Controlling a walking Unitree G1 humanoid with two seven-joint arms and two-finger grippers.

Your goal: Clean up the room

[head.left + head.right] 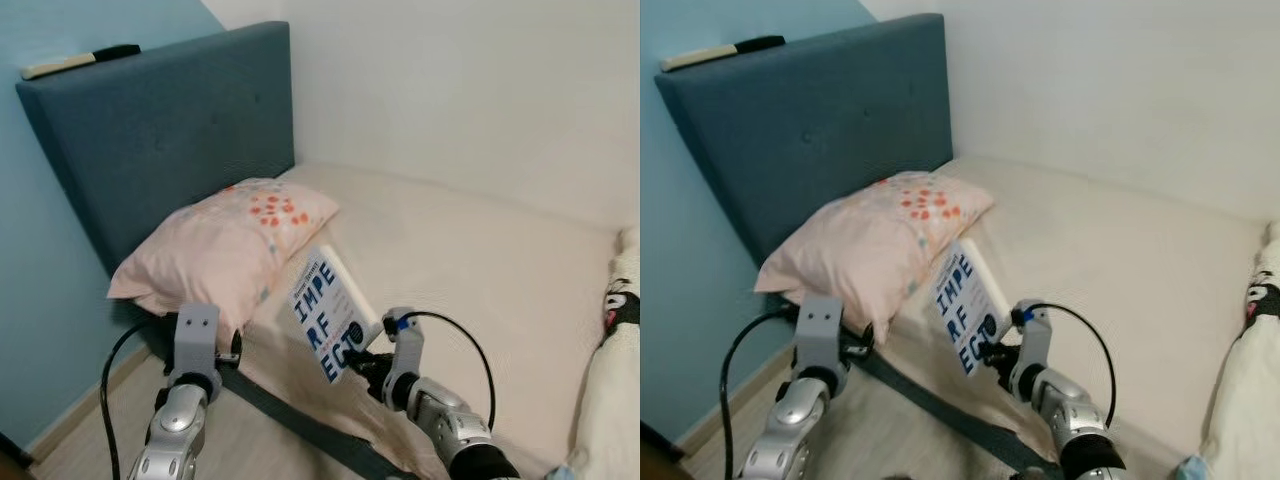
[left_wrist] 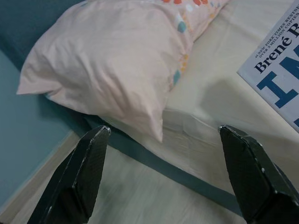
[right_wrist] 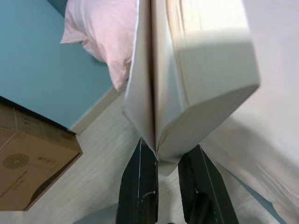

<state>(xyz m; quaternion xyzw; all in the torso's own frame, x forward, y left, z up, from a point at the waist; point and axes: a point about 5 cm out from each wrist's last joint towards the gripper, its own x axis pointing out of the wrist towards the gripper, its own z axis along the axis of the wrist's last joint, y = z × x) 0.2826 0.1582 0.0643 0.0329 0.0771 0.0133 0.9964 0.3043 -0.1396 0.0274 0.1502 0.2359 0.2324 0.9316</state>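
My right gripper [image 1: 358, 358] is shut on a white book [image 1: 328, 313] with big blue letters, gripping its lower edge and holding it tilted above the bed's near edge. In the right wrist view the book [image 3: 187, 79] stands between the two black fingers [image 3: 140, 186]. A pink pillow [image 1: 232, 247] with orange dots lies at the head of the bed, just left of the book. My left gripper [image 2: 163, 175] is open, hovering at the bed's edge below the pillow [image 2: 112, 60], with nothing between its fingers. Its silver wrist [image 1: 195, 345] sits in front of the pillow's corner.
A blue padded headboard [image 1: 160, 120] stands behind the pillow, with a flat object [image 1: 80, 60] on top. The cream mattress [image 1: 480, 260] stretches to the right, where a white plush toy [image 1: 622, 310] lies. A cardboard box [image 3: 32, 163] stands on the wooden floor by the blue wall.
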